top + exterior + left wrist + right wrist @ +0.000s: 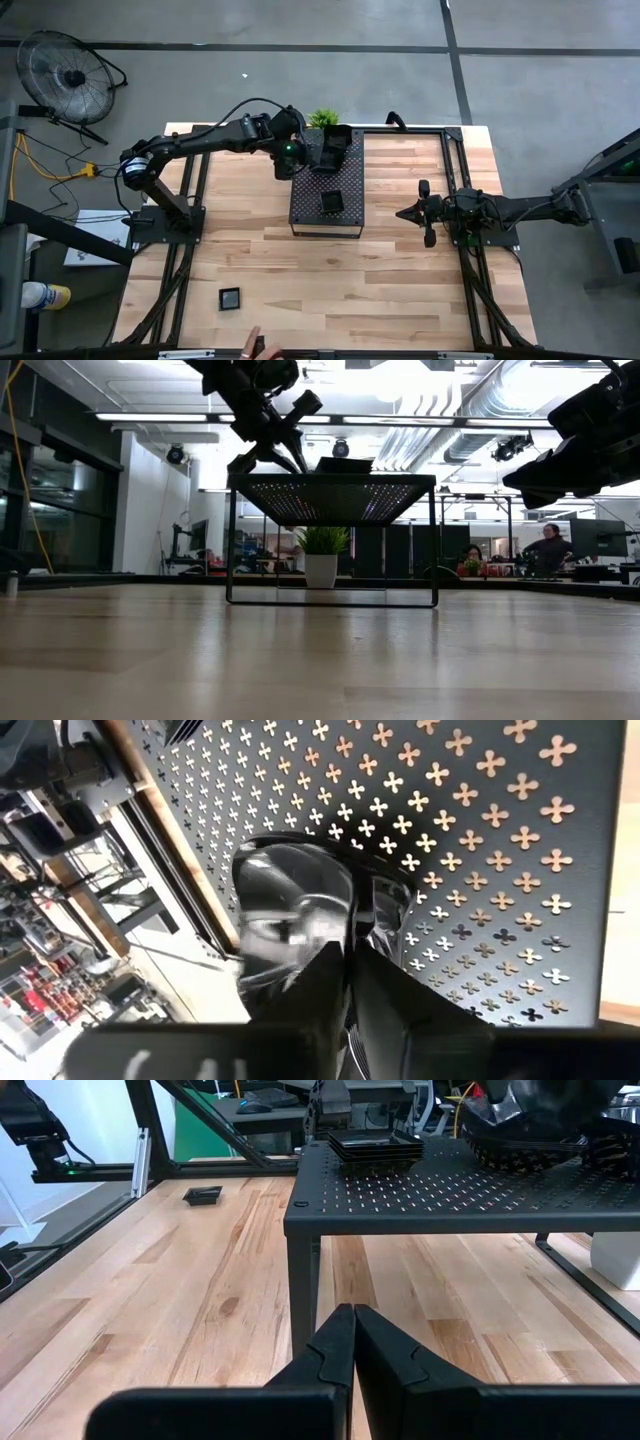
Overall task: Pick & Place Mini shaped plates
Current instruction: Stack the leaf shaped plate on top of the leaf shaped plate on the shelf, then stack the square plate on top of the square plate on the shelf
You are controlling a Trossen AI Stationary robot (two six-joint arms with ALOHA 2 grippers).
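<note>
Your left gripper (300, 160): over upper-left corner of the dark perforated rectangular tray (345, 215), fingers nearly together on a glossy black rounded mini plate (290, 920) | right gripper (408, 213): closed, empty, right of tray | square plate stack (331, 201) toward lower end of tray | lone square plate (230, 297) lower left on the wooden table (400, 290)

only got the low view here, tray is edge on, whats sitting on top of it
observer: two stacks of mini shaped plates, a rounded stack at the far end and a square stack toward the near end.
operator: any lying elsewhere
observer: one single plate on the table, front left.
operator: which arm is that up there
observer: the left gripper, over the far left corner of the tray; the right gripper waits shut over the table to the tray's right.
</note>
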